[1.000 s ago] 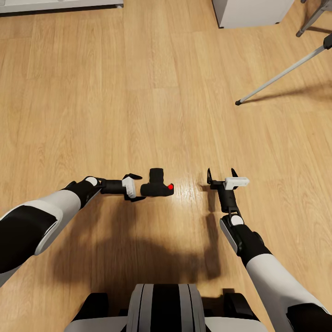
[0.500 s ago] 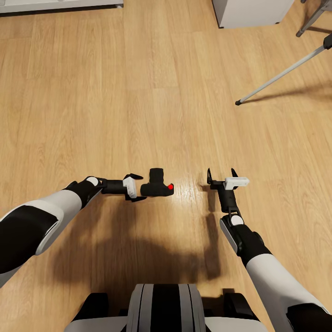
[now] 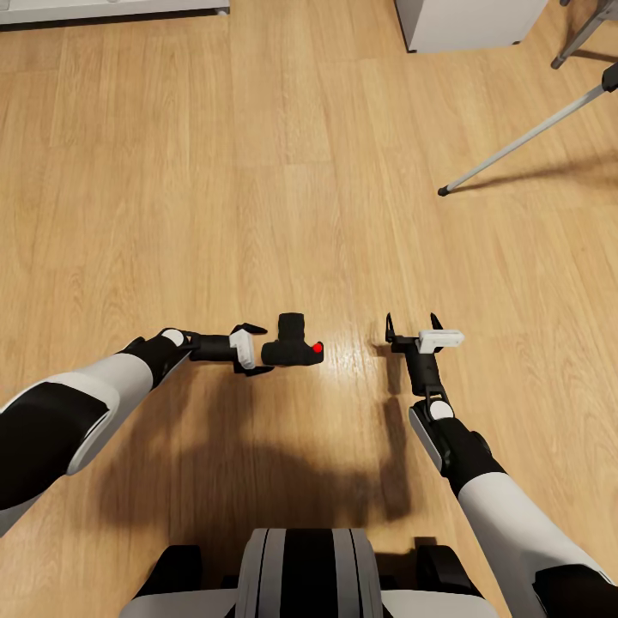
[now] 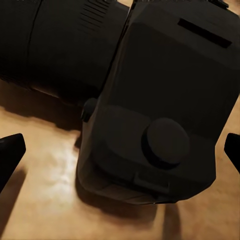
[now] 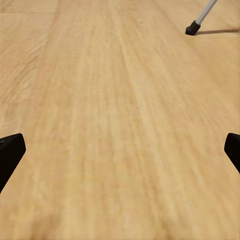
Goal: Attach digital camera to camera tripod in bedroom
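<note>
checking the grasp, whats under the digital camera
Wood floor. The digital camera appears to sit on it, left gripper fingers spread beside it. Its underside is hidden.

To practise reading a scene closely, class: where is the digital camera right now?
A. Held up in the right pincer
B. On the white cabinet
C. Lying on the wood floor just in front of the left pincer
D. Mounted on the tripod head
C: the digital camera lies on the wood floor, at the open left pincer, whose fingertips stand wide of it.
</note>
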You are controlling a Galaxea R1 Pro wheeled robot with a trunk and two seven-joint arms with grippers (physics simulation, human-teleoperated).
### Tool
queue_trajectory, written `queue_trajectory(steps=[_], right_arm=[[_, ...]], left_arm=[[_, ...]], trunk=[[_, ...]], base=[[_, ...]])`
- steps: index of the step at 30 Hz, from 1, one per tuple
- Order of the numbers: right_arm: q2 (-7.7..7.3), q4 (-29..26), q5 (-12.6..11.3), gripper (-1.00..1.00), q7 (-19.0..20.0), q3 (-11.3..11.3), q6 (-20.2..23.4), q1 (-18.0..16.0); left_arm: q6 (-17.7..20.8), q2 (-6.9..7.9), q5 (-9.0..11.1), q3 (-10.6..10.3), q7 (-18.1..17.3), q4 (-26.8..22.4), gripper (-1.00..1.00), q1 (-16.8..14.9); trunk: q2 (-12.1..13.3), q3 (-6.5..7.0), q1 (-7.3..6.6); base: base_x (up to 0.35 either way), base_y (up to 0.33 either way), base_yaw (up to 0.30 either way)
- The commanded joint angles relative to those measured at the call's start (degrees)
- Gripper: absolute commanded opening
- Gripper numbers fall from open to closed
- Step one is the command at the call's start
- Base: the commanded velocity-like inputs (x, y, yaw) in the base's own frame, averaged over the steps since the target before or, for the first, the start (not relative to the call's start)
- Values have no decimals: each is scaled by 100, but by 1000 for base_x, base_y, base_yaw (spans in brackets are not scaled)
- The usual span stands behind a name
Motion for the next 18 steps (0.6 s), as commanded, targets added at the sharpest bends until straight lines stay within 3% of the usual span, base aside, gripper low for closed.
queue_trajectory(steps=[1, 18], right_arm=[[-9, 1, -28, 100, -42, 37, -16, -4], [-9, 1, -28, 100, -42, 37, -16, -4]], left_arm=[[-16, 0, -60, 47, -9, -6, 100, -1], [-15, -28, -59, 45, -10, -6, 100, 61]], trunk=[[-1, -2, -1], [-1, -2, -1]], base=[[0, 0, 0], [0, 0, 0]])
